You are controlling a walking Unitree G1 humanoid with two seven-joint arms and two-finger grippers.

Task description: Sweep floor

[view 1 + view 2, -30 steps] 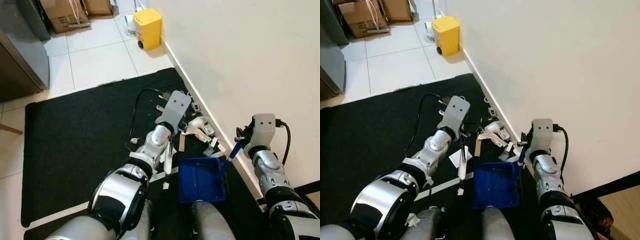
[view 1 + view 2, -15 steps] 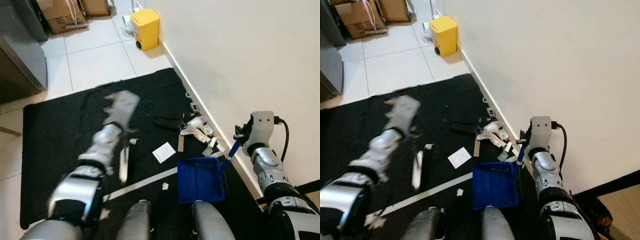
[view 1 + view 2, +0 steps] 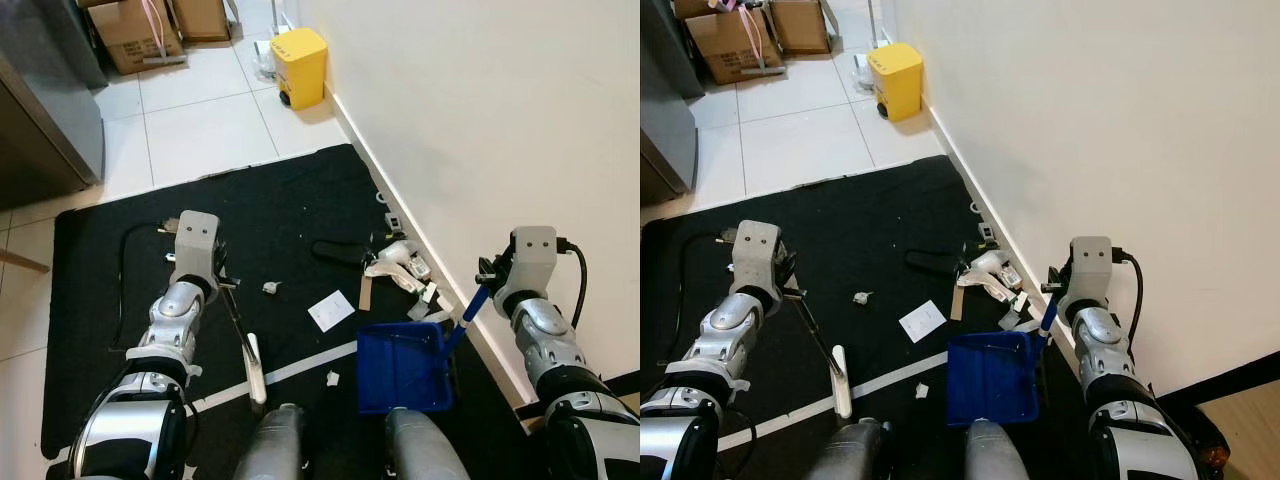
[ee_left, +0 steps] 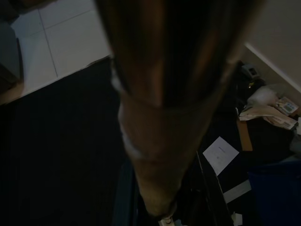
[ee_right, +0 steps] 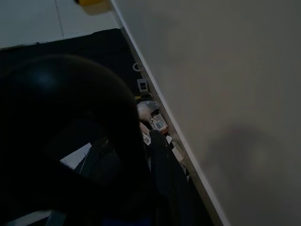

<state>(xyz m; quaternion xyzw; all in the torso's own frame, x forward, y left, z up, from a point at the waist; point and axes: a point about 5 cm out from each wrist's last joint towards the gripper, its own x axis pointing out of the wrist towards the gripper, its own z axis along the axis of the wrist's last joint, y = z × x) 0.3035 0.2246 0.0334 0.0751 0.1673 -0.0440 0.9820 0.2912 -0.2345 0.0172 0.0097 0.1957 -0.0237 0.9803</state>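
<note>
My left gripper (image 3: 221, 284) is shut on a thin dark brush (image 3: 243, 336) whose white end rests on the black mat (image 3: 120, 260) near my feet. The brush's handle runs blurred down the left wrist view (image 4: 160, 117). A blue dustpan (image 3: 400, 366) lies on the mat by the wall, and my right gripper (image 3: 487, 282) is shut on its blue handle (image 3: 468, 308). Litter lies ahead of the pan: a white paper (image 3: 329, 311), a small scrap (image 3: 268, 288), a scrap (image 3: 330, 376) and a pile of wrappers (image 3: 400, 264) against the wall.
A black object (image 3: 335, 250) lies beside the pile. A white tape strip (image 3: 300, 364) crosses the mat. The white wall (image 3: 480, 120) runs along the right. A yellow bin (image 3: 300, 53) and cardboard boxes (image 3: 130, 35) stand on the tiles beyond; a grey appliance (image 3: 40, 100) is far left.
My left arm has swung from the litter pile by the wall across to the mat's left side, carrying the brush. The right gripper and dustpan stay put. The camera shifted slightly.
</note>
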